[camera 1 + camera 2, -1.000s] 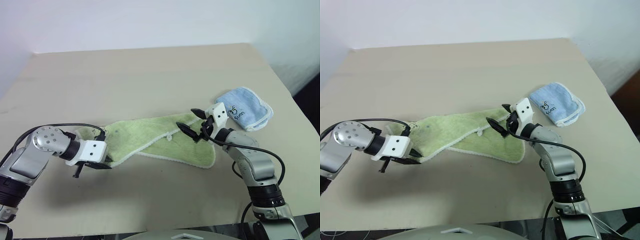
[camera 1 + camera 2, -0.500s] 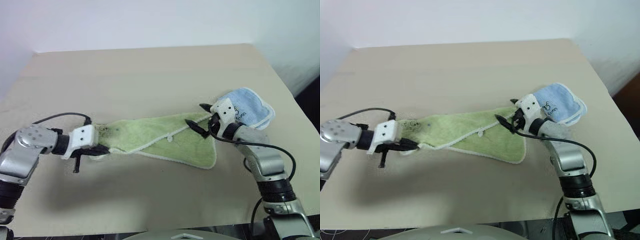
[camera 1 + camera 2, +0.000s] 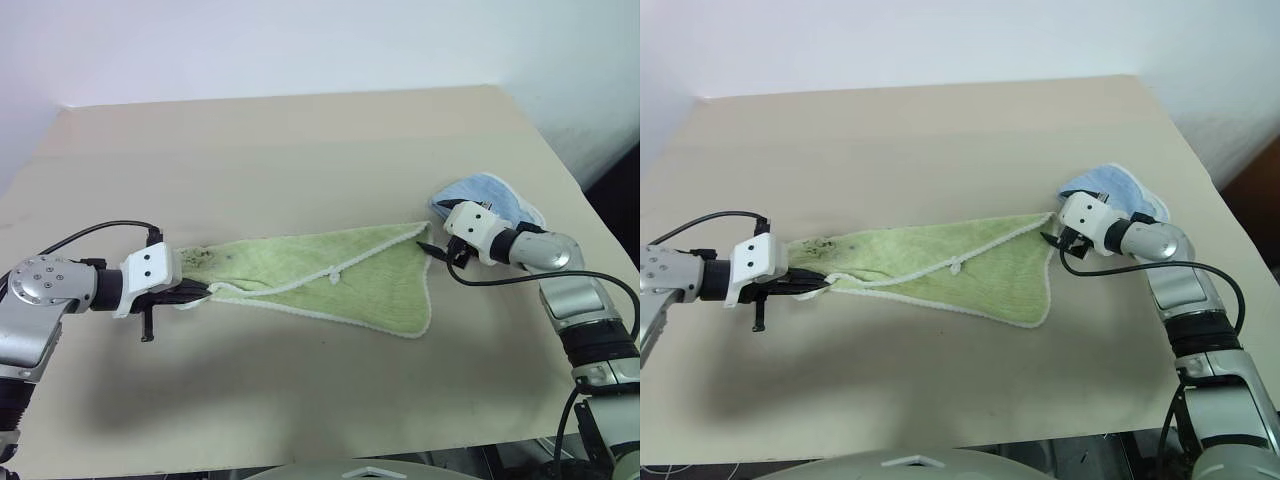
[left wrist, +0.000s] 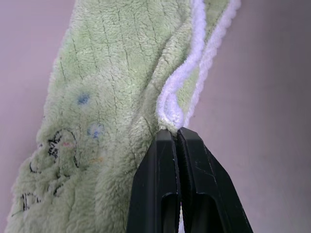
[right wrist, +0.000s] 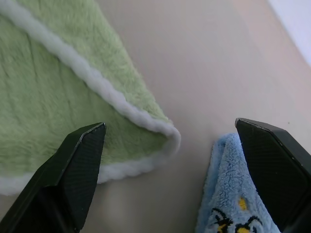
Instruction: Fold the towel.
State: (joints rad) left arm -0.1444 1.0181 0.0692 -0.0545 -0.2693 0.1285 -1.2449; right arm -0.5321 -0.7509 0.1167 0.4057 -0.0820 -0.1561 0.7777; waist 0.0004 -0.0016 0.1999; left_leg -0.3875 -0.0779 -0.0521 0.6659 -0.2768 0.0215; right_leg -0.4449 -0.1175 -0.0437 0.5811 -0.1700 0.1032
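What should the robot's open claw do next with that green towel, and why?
Probably ease the right gripper forward and close it on the towel corner. That corner lies free between its open fingers, while the left gripper is already shut on the opposite end.

Your right gripper point(image 5: 177, 160) stands spread wide, holding nothing. Between its fingers point(image 5: 73, 170) lies the green towel's point(image 5: 53, 92) white-edged corner on the beige table point(image 5: 194, 58); a light blue towel point(image 5: 228, 194) lies just beside it.
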